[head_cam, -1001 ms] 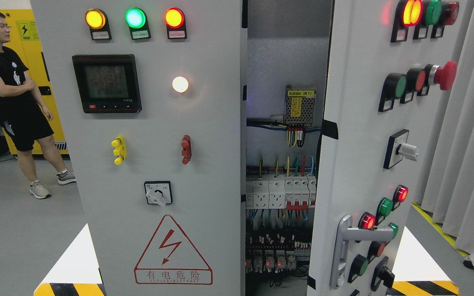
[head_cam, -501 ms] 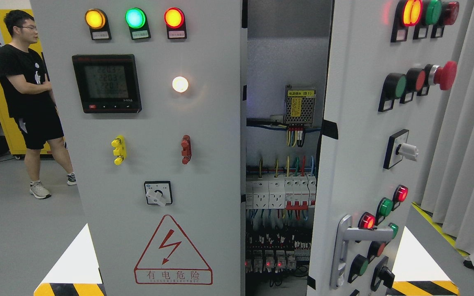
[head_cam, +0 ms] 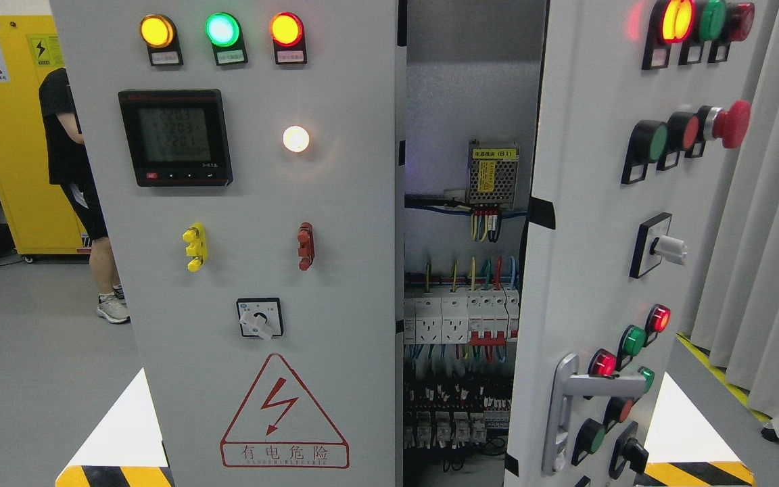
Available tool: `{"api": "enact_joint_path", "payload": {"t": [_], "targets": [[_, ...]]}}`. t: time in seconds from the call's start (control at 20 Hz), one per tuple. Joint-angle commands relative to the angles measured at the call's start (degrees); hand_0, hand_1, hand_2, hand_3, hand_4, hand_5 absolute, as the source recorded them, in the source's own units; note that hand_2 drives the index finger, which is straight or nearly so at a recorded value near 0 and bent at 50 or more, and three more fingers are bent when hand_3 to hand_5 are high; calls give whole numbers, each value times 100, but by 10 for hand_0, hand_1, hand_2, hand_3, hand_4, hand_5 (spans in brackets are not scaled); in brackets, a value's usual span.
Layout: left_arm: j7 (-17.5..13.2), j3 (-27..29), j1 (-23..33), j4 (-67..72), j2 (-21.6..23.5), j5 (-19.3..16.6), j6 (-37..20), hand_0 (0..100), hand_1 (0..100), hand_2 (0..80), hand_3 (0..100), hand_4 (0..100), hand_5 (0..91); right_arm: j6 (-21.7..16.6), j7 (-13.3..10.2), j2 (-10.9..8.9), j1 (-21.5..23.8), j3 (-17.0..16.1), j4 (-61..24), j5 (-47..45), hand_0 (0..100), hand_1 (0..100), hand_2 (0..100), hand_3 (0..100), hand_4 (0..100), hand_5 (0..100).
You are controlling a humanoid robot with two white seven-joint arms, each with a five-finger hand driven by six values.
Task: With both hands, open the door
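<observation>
Right door [head_cam: 585, 223] stands ajar at right of frame, swung outward — its handle [head_cam: 569, 406] sits at lower right, untouched. Left door [head_cam: 241, 237] fills centre-left, with a lit meter [head_cam: 175, 137] and a red warning triangle [head_cam: 284, 412]. The gap between the doors exposes breakers [head_cam: 460, 318] and wiring. No hand in view — state cannot be told. A person [head_cam: 75, 169] stands at upper left, partly hidden behind the left door.
</observation>
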Motion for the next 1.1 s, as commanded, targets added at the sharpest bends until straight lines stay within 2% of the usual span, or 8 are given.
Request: {"api": "enact_joint_path", "payload": {"t": [0.0, 0.15, 0.25, 0.3, 0.4, 0.65, 0.9, 1.05], "targets": [[-544, -40, -201, -144, 140, -39, -1035, 120, 556, 0, 0, 0, 0, -2, -4, -3, 150, 28, 0, -4, 0, 500, 40, 0, 0, 0], [-1711, -67, -210, -556, 439, -48, -1027, 120, 556, 0, 0, 0, 0, -2, -4, 6, 150, 28, 0, 5, 0, 500, 40, 0, 0, 0], [-2371, -93, -254, -715, 466, -66, -1018, 120, 556, 0, 0, 0, 0, -2, -4, -3, 150, 28, 0, 5, 0, 500, 40, 0, 0, 0], [-2539, -145, -306, -820, 475, -109, -1018, 120, 556, 0, 0, 0, 0, -2, -4, 6, 150, 28, 0, 5, 0, 500, 40, 0, 0, 0], [-2594, -443, -255, -1442, 658, -267, -1018, 120, 556, 0, 0, 0, 0, -2, -4, 6, 150, 28, 0, -4, 0, 500, 40, 0, 0, 0], [-2611, -1586, 53, -3463, 1484, -224, -930, 120, 556, 0, 0, 0, 0, -2, -4, -3, 150, 19, 0, 5, 0, 500, 40, 0, 0, 0], [-2620, -1719, 27, -4117, 1688, -189, -395, 120, 556, 0, 0, 0, 0, -2, -4, 6, 150, 19, 0, -4, 0, 500, 40, 0, 0, 0], [-2664, -1737, 18, -4476, 1696, 83, 88, 120, 556, 0, 0, 0, 0, -2, -4, 6, 150, 19, 0, -4, 0, 500, 40, 0, 0, 0]]}}
